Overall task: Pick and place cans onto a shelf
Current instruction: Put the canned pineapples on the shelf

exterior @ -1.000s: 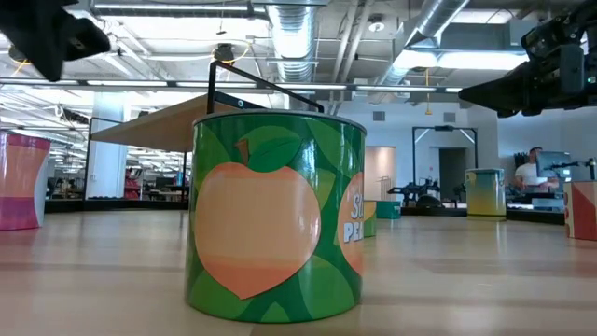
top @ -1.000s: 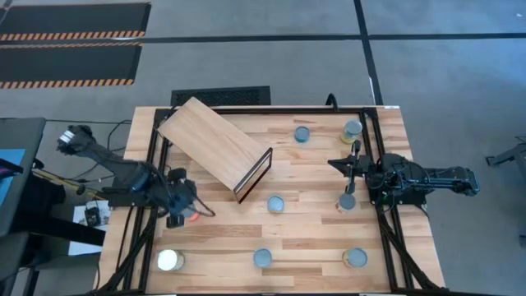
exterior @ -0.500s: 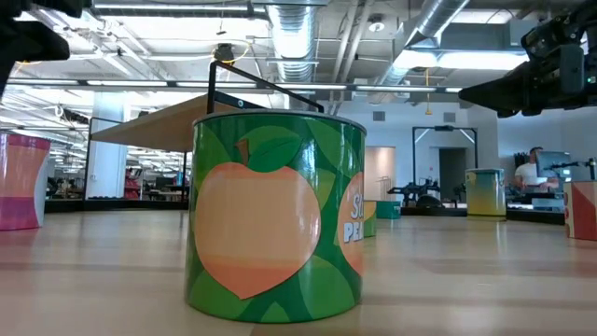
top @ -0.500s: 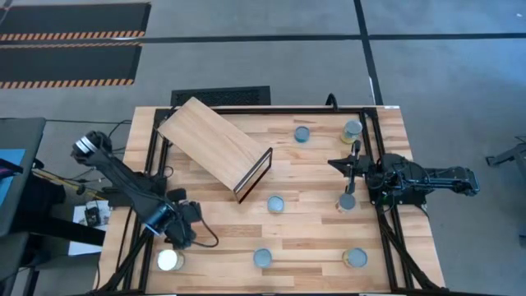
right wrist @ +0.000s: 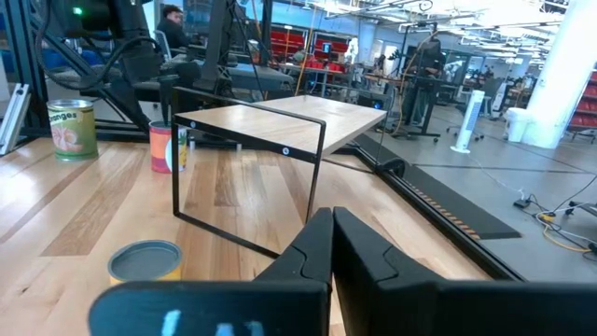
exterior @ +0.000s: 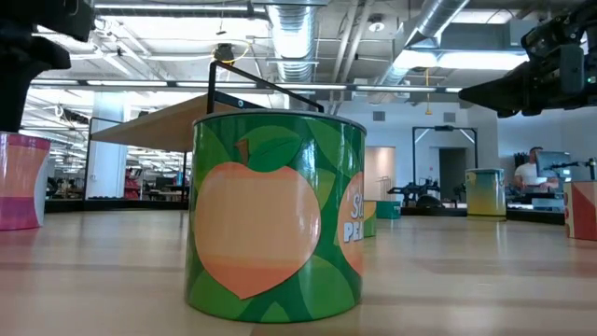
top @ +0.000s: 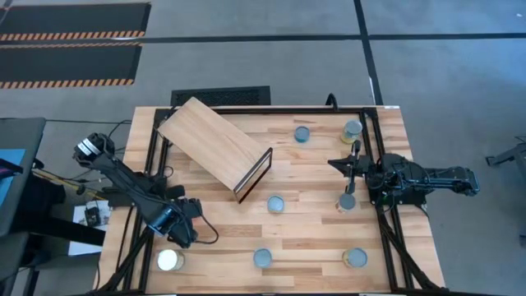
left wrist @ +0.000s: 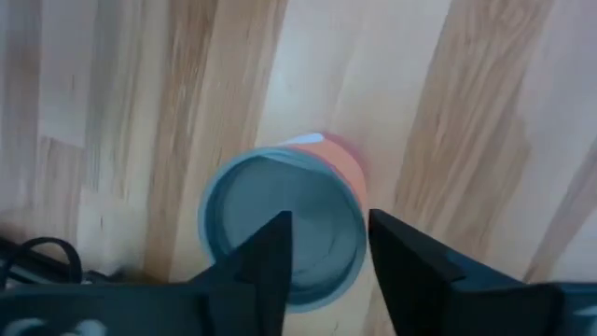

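Down at the near left of the planked wooden tabletop (top: pixel 312 238), the left gripper (top: pixel 182 233) hangs with its dark fingers (left wrist: pixel 270 252) spread apart above a small round orange-sided can with a silvery-blue lid (left wrist: pixel 284 229), not gripping it. Just beside it stands a white-lidded can (top: pixel 169 260). Other tins are scattered well apart, one a green peach-labelled can (exterior: pixel 277 215). The light plain-wood shelf with a dark-edged end panel (top: pixel 215 145) sits at the far left. The right gripper (top: pixel 352 168) waits at the right edge, fingers (right wrist: pixel 354 247) pressed together

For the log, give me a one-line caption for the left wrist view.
Left claw open above a red-orange can with a silvery-blue lid, standing on the plank tabletop.
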### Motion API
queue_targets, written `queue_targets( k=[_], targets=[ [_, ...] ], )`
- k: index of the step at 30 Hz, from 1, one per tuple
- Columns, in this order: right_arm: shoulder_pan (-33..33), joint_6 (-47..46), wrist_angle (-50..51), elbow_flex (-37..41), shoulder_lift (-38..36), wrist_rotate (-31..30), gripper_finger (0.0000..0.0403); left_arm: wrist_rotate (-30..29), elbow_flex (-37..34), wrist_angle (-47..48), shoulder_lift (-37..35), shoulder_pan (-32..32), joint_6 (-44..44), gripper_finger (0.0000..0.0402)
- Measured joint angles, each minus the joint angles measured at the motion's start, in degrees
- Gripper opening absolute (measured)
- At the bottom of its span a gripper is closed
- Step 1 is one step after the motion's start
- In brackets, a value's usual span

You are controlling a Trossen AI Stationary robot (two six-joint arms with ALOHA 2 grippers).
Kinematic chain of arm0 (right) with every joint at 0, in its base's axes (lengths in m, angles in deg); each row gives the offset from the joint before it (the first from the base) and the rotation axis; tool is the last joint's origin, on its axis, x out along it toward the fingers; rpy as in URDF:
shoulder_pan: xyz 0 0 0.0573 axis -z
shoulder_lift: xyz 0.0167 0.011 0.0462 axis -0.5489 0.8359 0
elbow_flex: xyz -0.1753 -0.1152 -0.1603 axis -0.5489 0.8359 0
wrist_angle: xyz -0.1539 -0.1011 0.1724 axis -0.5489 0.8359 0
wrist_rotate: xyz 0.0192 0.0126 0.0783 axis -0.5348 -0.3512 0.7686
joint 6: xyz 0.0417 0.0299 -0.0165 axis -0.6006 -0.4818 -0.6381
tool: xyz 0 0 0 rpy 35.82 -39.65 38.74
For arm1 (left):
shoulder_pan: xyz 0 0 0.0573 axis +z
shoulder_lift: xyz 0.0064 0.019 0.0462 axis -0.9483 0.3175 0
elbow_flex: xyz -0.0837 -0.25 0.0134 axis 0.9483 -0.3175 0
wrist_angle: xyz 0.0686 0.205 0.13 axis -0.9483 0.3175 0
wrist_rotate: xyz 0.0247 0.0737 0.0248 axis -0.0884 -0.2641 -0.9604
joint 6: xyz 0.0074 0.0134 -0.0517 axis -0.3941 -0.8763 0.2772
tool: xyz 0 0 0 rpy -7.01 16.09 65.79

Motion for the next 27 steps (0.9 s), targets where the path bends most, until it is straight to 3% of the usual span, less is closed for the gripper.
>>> queue_targets(
  k=[5, 9, 17, 21, 27],
  targets=[
    [0.00, 0.02, 0.01, 0.00, -0.01, -0.03, 0.0027, 2.18, -1.68, -0.84, -0.11, 0.15, -1.57, 0.0063],
    [0.00, 0.01, 0.00, -0.01, -0.01, -0.03, 0.0028, 2.69, 1.36, -0.55, -0.71, 1.18, -6.02, 0.0010],
    [0.00, 0.01, 0.01, -0.01, -0.01, -0.05, 0.0027, -0.58, 13.79, 4.35, -7.67, 5.72, -13.33, 0.0001],
    [0.00, 0.00, 0.01, -0.02, -0.01, -0.05, 0.0027, -6.78, 22.47, 10.36, -11.47, 8.18, -14.03, 0.0001],
    [0.01, 0.00, 0.00, -0.01, -0.01, -0.10, 0.0027, -11.90, 35.16, 23.57, -11.09, 20.41, -17.90, 0.0000]
  ],
)
